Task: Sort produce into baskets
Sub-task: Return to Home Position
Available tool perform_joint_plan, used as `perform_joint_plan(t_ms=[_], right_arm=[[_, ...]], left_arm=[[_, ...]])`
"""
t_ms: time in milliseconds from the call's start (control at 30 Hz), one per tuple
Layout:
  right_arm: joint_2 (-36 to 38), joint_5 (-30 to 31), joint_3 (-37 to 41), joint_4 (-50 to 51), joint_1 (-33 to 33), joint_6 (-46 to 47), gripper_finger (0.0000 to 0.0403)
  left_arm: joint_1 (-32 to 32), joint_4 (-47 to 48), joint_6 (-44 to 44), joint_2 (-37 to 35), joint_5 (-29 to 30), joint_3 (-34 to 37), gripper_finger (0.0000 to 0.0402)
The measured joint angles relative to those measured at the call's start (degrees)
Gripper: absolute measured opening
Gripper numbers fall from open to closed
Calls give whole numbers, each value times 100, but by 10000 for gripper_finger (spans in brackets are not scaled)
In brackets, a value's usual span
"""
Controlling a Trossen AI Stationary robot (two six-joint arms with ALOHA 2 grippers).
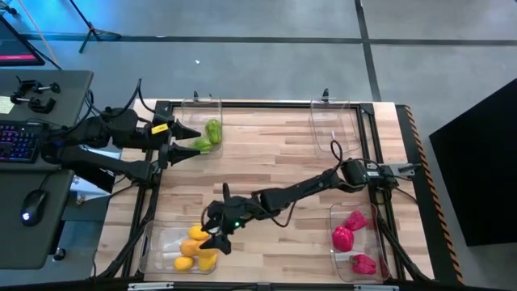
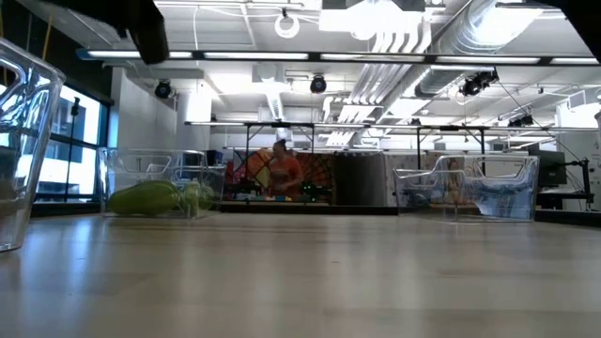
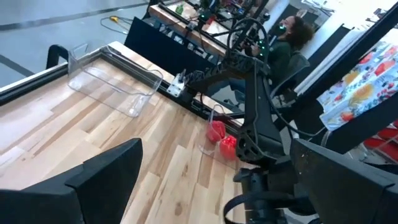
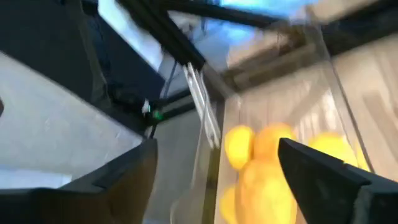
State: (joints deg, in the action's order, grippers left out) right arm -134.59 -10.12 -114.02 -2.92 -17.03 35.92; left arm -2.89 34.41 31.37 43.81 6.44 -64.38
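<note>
Four clear baskets stand at the table's corners. The far-left basket (image 1: 202, 121) holds green produce (image 1: 212, 133). Yellow and orange produce (image 1: 196, 246) lies in the near-left basket (image 1: 157, 250), and red produce (image 1: 349, 234) in the near-right basket (image 1: 371, 242). Nothing lies in the far-right basket (image 1: 335, 129). My right gripper (image 1: 216, 236) reaches across to the near-left basket and hangs open over its far right corner. In the right wrist view, the yellow pieces (image 4: 261, 174) lie in the basket beyond its fingers. My left gripper (image 1: 187, 141) waits open beside the green produce.
The right arm (image 1: 299, 190) stretches slantwise over the middle of the table, high above the wood. A desk with a keyboard (image 1: 18, 141) and a mouse stands left of the table. Bare wood lies between the baskets. A person (image 2: 285, 174) sits far behind.
</note>
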Motion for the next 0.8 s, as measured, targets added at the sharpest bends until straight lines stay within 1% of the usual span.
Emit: perform_joint_plan(t_ms=[100, 167, 233, 333, 467, 567, 633, 700, 800], right_arm=[[138, -464, 5, 434, 152, 52, 339], [362, -566, 7, 820, 235, -145, 346], [639, -514, 3, 1375, 305, -534, 347], [1062, -287, 0, 2578, 340, -1151, 348], [1668, 448, 13, 4262, 346, -1745, 349], [2212, 1006, 287, 5016, 353, -1806, 349], [2620, 1202, 706, 5144, 371, -1729, 349], [3112, 1331, 1284, 5080, 394, -1461, 349], [3994, 1555, 2325, 4531, 392, -906, 349]], left_arm=[[-72, -1, -12, 0, 82, 0, 395], [-140, -2, -112, 0, 91, 0, 395], [-233, -96, -324, 0, 136, 32, 395], [-423, -810, -528, -92, 316, 404, 395], [-625, -1885, -598, -452, 630, 1342, 395], [-708, -2712, -458, -837, 778, 2303, 395], [-709, -3361, -310, -1110, 783, 2973, 395], [-709, -3945, -263, -1399, 793, 3574, 395], [-709, -4559, -202, -1830, 909, 4340, 395]])
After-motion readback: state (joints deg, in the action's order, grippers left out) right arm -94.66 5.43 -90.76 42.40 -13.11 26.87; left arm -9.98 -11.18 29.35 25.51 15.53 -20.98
